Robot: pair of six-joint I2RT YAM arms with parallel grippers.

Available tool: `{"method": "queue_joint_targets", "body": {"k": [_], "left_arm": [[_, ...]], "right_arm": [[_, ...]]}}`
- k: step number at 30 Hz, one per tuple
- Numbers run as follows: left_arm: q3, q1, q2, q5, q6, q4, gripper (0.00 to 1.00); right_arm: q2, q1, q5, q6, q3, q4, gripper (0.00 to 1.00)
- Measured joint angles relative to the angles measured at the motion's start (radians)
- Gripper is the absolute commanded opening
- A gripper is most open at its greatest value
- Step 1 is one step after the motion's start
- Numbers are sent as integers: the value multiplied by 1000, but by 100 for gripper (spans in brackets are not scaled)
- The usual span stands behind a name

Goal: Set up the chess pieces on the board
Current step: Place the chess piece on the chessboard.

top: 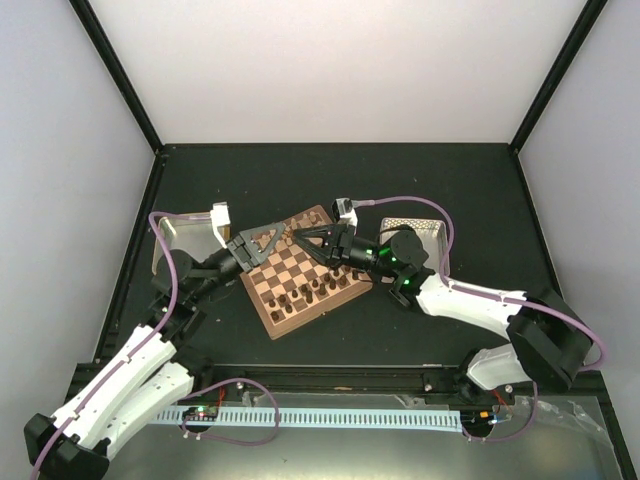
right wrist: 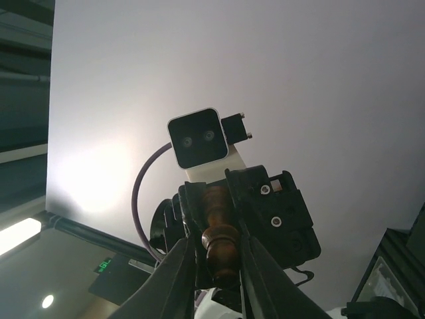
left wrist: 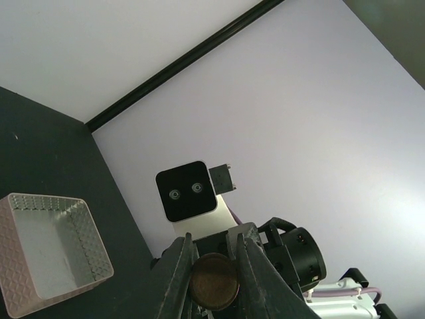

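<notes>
Overhead, left claw (top: 282,237) and right claw (top: 300,238) hide the dark piece (right wrist: 220,236) between them.

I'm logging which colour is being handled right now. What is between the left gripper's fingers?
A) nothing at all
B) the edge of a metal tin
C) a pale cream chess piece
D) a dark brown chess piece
D: in the left wrist view the left gripper is closed on a dark brown chess piece, whose round end faces the camera.
</notes>
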Motion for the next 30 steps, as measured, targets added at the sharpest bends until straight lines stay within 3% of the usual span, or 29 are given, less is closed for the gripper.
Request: {"method": "queue_joint_targets", "body": {"k": [5, 9, 11, 14, 17, 20, 30], "left_arm": [[-4, 0, 0, -3, -6, 8, 10], [-5, 0, 0, -10, -6, 10, 17], [-6, 0, -3, -15, -5, 6, 27], [-6, 0, -16, -25, 13, -38, 52], [-13, 0, -42, -54, 40, -141, 70], [-18, 0, -91, -121, 87, -265, 80], [37, 0, -195, -481, 342, -723, 89]], "right_arm": [[4, 0, -5, 9, 8, -8, 8], [4, 0, -8, 5, 16, -26, 1], [3, 0, -7, -10, 23, -47, 1], [-12, 0, -8, -58, 32, -119, 1], [-45, 1, -3, -167, 70, -313, 1], [-71, 1, 8, -296, 122, -519, 1], [82, 62, 168, -824, 463, -1380, 1]]}}
